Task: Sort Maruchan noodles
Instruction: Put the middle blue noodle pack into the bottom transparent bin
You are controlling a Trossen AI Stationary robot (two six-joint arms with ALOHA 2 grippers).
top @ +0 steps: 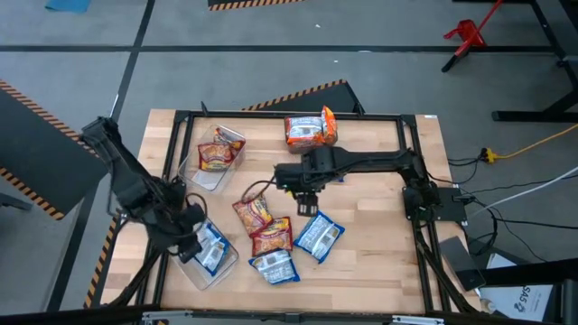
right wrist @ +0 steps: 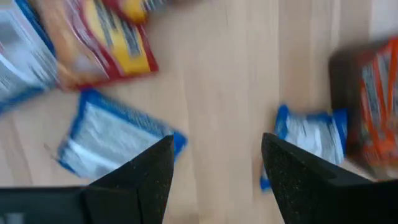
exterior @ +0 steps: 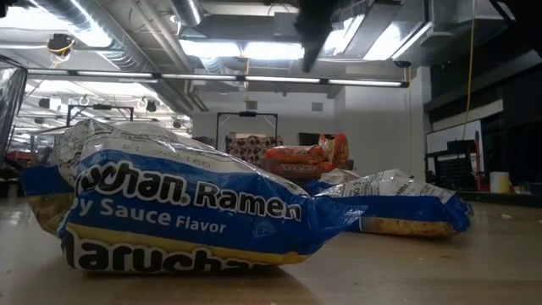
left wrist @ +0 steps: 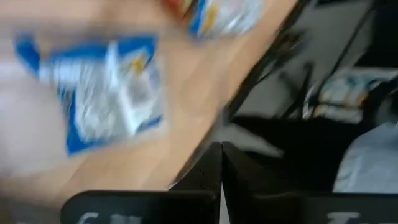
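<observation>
Several light, crinkly, slippery Maruchan noodles [top: 318, 236] lie below the right gripper's [top: 305, 200] released jaws; pinch across a packet's flat middle. Left gripper [left wrist: 221, 163] jaws clenched, empty.

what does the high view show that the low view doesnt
Only the high view shows both arms whole: the left gripper shut beside a clear bin holding a blue packet, the right gripper open above the loose packets at the table's middle, and a second bin holding two red-orange packets.

Only the low view shows the print on the nearest blue packet, reading Ramen and Sauce Flavor, and the room's ceiling lights.

Both show blue packets in front and orange packets at the far edge.
</observation>
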